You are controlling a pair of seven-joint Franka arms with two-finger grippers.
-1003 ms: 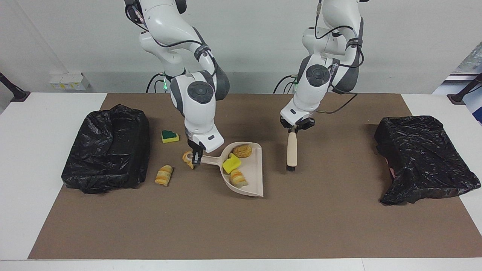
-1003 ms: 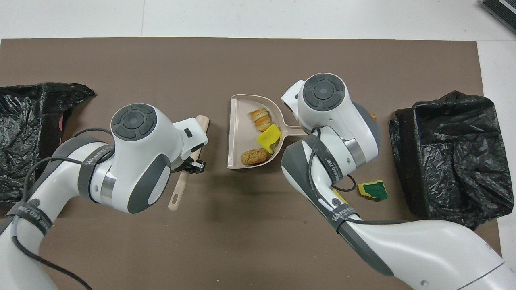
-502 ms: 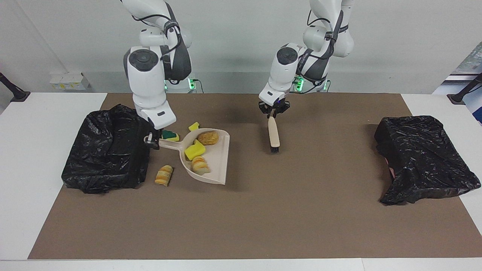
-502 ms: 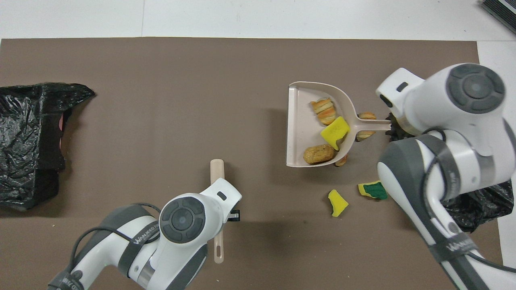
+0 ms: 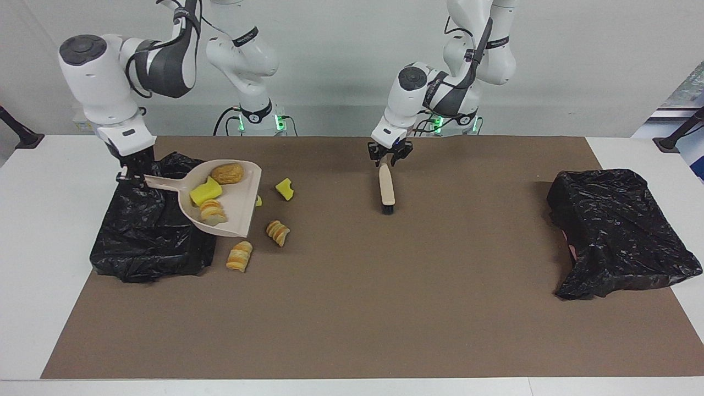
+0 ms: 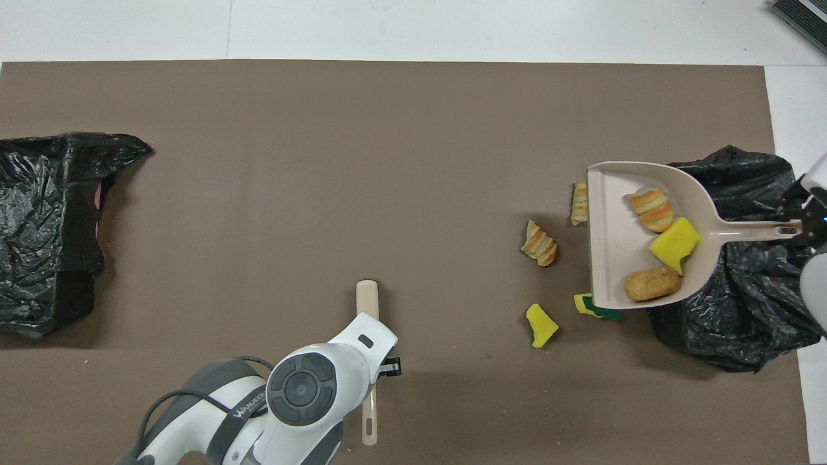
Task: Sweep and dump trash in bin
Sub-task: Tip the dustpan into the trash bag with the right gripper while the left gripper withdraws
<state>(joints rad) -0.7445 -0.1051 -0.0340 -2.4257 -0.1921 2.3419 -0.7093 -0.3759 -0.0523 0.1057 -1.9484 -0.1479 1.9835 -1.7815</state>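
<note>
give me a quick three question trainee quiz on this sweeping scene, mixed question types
1. How many scraps lie in the dustpan?
2. True or false: the brush is held by the right end effector.
3. The dustpan is held partly over: A) the bin at the right arm's end, B) the bin at the left arm's end, C) the brush.

Key: 1) three: two bread pieces and one yellow sponge chunk. 2) false, the left end effector has let go of it. 3) A.
</note>
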